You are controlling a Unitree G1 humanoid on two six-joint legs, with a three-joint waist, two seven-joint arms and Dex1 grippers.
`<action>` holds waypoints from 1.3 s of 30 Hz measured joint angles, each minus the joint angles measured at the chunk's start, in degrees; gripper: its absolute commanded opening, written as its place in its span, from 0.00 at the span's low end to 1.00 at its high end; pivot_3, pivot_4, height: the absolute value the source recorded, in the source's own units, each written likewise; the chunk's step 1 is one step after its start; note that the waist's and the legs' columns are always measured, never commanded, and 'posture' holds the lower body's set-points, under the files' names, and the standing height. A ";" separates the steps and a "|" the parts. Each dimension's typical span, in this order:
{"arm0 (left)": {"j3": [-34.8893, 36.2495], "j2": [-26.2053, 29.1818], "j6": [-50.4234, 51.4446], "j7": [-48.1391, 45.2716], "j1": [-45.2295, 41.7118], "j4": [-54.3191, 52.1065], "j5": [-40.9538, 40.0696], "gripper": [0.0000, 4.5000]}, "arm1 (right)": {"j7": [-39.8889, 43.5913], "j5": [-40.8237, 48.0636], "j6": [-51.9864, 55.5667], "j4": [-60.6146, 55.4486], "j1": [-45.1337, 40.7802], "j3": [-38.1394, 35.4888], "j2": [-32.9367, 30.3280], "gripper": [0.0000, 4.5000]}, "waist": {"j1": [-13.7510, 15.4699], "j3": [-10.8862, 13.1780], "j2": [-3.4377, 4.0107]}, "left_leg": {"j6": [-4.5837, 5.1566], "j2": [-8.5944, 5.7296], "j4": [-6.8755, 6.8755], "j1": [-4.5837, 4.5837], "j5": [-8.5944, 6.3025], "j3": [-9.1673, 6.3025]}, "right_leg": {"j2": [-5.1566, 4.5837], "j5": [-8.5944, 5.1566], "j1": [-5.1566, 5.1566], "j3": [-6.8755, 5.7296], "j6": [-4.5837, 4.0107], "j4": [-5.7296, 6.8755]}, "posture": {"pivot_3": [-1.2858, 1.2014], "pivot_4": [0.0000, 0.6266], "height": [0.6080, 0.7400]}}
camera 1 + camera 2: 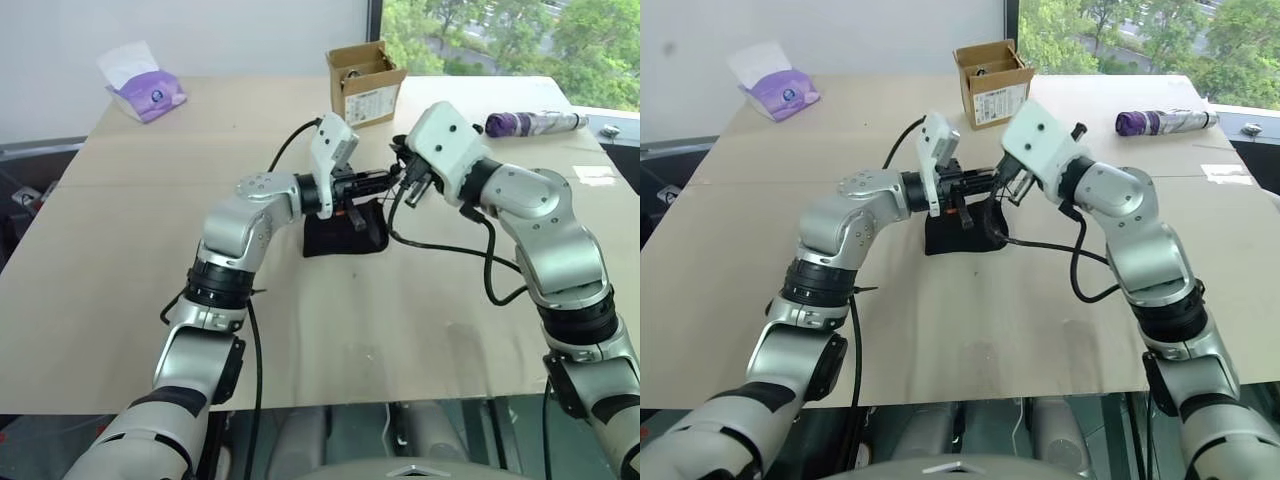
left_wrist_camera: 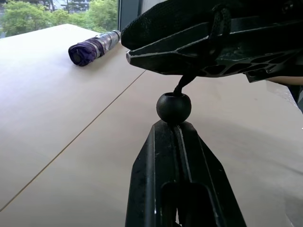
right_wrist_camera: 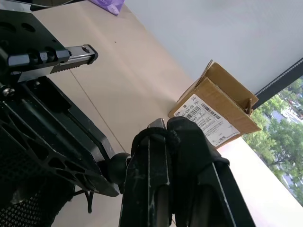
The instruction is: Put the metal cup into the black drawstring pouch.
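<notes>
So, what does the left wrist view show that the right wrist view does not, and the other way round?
Left wrist view: the purple roll lying on the table. Right wrist view: the cardboard box with its printed label, and the purple tissue pack. Both: the black cord bead, sitting at the tip of the shut left end effector.

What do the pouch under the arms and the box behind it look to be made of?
The black drawstring pouch looks like soft matte fabric: it slumps on the table and shows no shine. Its cord ends in a smooth black bead, likely plastic. The box is brown corrugated cardboard, flaps open, with a white printed label on its side.
</notes>
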 measured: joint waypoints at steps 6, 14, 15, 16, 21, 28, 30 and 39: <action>0.01 1.20 -0.89 -1.52 0.06 -0.14 0.91 0.50 | -0.16 0.06 0.21 -0.16 0.01 0.00 -0.26 0.00 | 0.00 0.00 0.00 | 0.00 0.00 0.00 0.00 0.00 0.00 | 0.00 0.00 0.00 0.00 0.00 0.00 | 0.52 0.24 1.00; -0.02 0.88 -0.95 -1.00 0.03 -0.14 1.05 0.66 | -0.22 0.23 0.64 -0.18 0.01 0.00 -0.26 0.00 | 0.03 0.00 0.00 | 0.00 0.00 0.00 0.00 0.00 0.00 | 0.00 0.00 0.00 0.00 0.00 0.00 | 0.52 0.24 1.00; -0.05 0.83 -0.96 -1.11 0.03 -0.14 1.05 0.66 | -0.22 0.31 0.65 -0.18 0.01 0.00 -0.26 0.00 | 0.02 0.00 0.00 | 0.00 0.00 0.00 0.00 0.00 0.00 | 0.00 0.00 0.00 0.00 0.00 0.00 | 0.52 0.24 1.00; -0.08 0.81 -1.02 -1.29 0.03 -0.14 1.06 0.66 | -0.22 0.37 0.65 -0.18 0.01 0.01 -0.26 0.00 | 0.02 0.00 0.00 | 0.00 0.00 0.00 -0.01 0.00 0.00 | 0.00 0.00 0.00 0.00 0.00 0.00 | 0.52 0.24 1.00; -0.10 0.35 -1.25 -1.96 0.03 -0.15 1.07 0.66 | -0.29 0.42 0.68 -0.22 0.09 0.03 -0.26 0.00 | 0.02 0.00 0.00 | 0.00 0.00 0.00 0.00 0.00 0.00 | 0.00 0.00 0.00 0.00 0.00 0.00 | 0.52 0.24 1.00; -0.10 -0.23 -1.25 -1.95 -0.81 -0.15 1.08 0.66 | -0.43 0.42 0.97 -0.27 0.11 0.10 -0.26 0.00 | 0.03 0.00 0.00 | 0.00 0.00 0.01 -0.01 0.00 0.00 | 0.00 0.00 0.00 0.00 0.00 0.00 | 0.52 0.24 1.00; -0.10 -0.37 -1.27 -1.94 -1.24 -0.16 1.08 0.49 | -0.43 0.43 0.98 -0.34 0.11 0.11 -0.26 0.00 | 0.03 0.00 0.00 | 0.01 0.00 0.01 0.00 0.00 0.00 | 0.00 0.00 0.00 0.00 0.00 0.00 | 0.52 0.24 1.00; -0.37 -0.35 -1.14 -1.99 -1.14 -0.16 2.10 0.03 | -0.49 0.95 1.10 -0.46 0.12 -0.02 -0.05 0.00 | 0.01 0.00 0.00 | 0.00 0.00 0.01 0.00 0.00 0.00 | 0.00 0.00 0.00 0.00 0.00 0.01 | 0.52 0.24 1.00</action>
